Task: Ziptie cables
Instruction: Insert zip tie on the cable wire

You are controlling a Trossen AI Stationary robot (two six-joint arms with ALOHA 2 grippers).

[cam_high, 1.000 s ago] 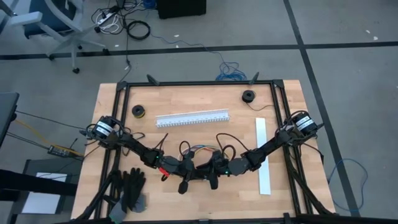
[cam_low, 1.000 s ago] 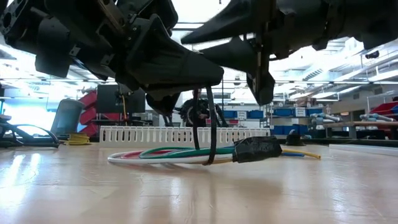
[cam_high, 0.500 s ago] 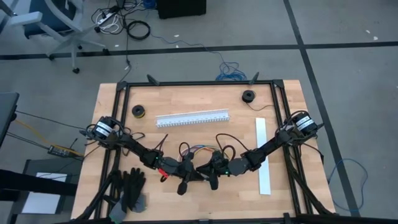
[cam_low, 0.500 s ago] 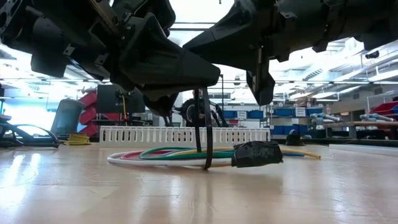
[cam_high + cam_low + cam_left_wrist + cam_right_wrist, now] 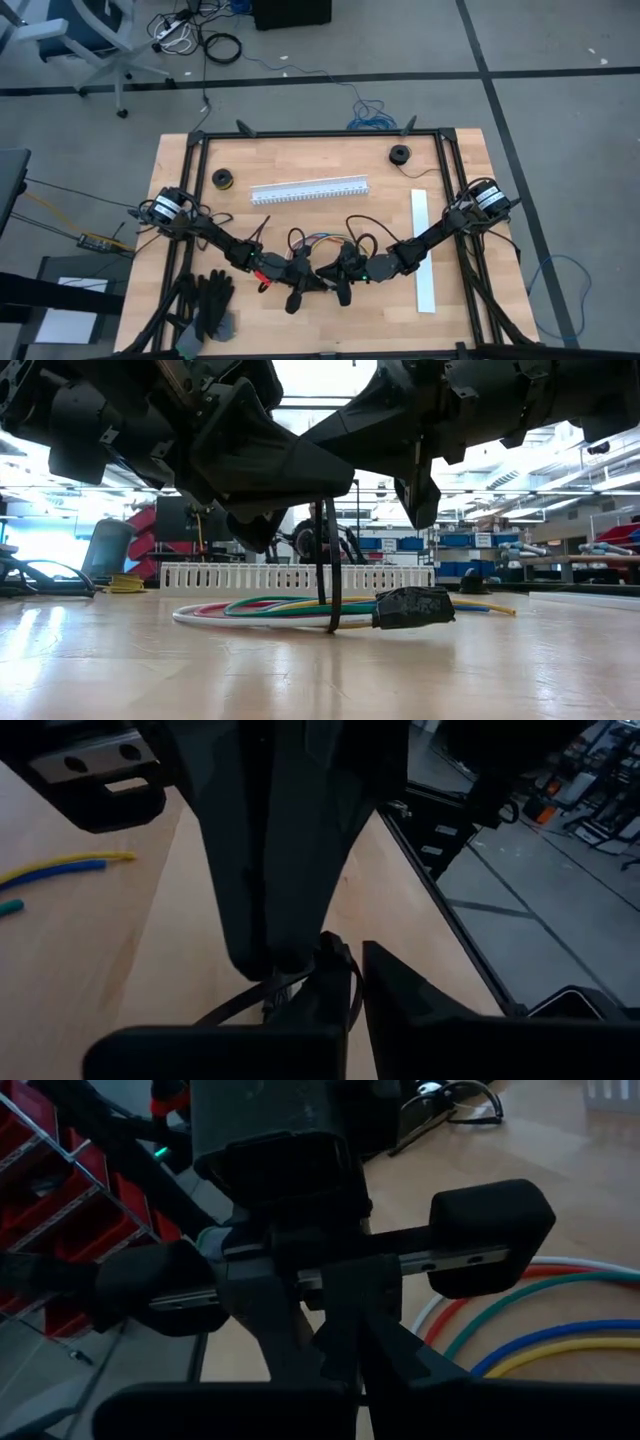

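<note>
Wooden surface point(image 5: 200, 180): both hands pressed together on black tie point(image 5: 333, 575) looped around cables point(image 5: 270, 608). Risk: tie slips out, loop loosens.

Left hand point(image 5: 303, 283), right hand point(image 5: 328, 276) meet at near middle.

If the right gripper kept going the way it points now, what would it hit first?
Most likely the left gripper: the right wrist view shows it directly ahead of the right gripper, very close, above the cables. Exact depth is unclear.

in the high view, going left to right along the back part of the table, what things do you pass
small black spool → long white slotted channel → second black spool → flat white strip, which runs toward the front edge.
</note>
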